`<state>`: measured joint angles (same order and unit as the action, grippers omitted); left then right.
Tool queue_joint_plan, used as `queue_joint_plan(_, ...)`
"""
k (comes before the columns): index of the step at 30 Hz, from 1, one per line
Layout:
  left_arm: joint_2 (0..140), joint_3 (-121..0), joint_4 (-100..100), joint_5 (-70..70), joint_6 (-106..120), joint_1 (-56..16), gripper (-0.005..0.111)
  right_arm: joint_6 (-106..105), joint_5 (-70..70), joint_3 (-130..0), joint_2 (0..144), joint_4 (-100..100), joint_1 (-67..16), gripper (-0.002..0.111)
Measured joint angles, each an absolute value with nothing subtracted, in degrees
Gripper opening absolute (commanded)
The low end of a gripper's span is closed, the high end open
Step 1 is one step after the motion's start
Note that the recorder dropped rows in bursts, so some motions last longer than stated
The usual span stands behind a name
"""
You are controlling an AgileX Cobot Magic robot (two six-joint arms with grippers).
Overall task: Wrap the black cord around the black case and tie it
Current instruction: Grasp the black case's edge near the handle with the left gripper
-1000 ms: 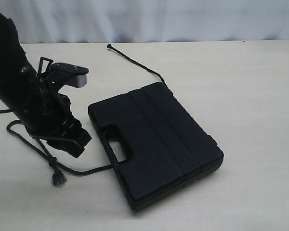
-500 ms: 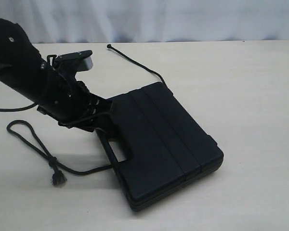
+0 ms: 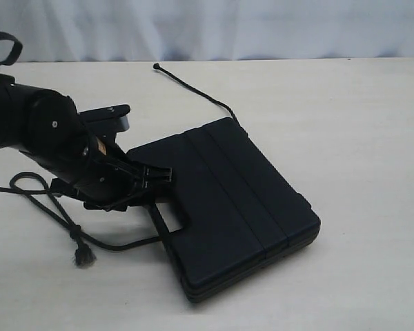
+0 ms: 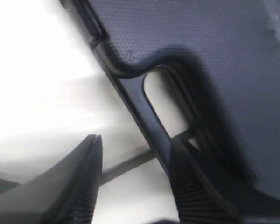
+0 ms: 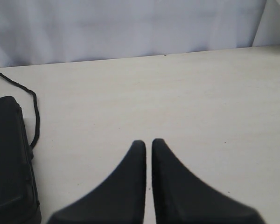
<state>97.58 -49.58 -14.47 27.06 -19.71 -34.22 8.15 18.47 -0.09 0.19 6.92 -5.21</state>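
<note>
The black case (image 3: 228, 200) lies flat mid-table, its handle slot (image 3: 171, 215) facing left. The black cord (image 3: 193, 88) runs from its knobbed tip (image 3: 156, 66) to the case's far corner. It comes out again by the handle and ends in a knotted loop (image 3: 29, 181) and a frayed tip (image 3: 83, 256). My left gripper (image 3: 159, 179) is low at the handle, open. In the left wrist view the left gripper (image 4: 135, 140) straddles the cord (image 4: 126, 163) beside the handle bar (image 4: 147, 126). My right gripper (image 5: 148, 142) is shut and empty, away from the case (image 5: 9, 154).
The pale table (image 3: 359, 124) stretches bare to the right and behind the case. A white curtain (image 3: 228, 27) backs the far edge. A robot cable (image 3: 0, 48) arches above the left arm.
The left arm has swung down and to the right, from above the cord's loop to the case's handle. Its jaws have opened a little wider. The case and cord have not moved.
</note>
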Motion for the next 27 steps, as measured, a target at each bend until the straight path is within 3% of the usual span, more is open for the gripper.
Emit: queue_joint_plan(27,103.8,-48.9,-18.3,16.7,-22.3,-34.7,0.043,8.1,18.5,-0.1,0.2,6.9,-5.2,0.004)
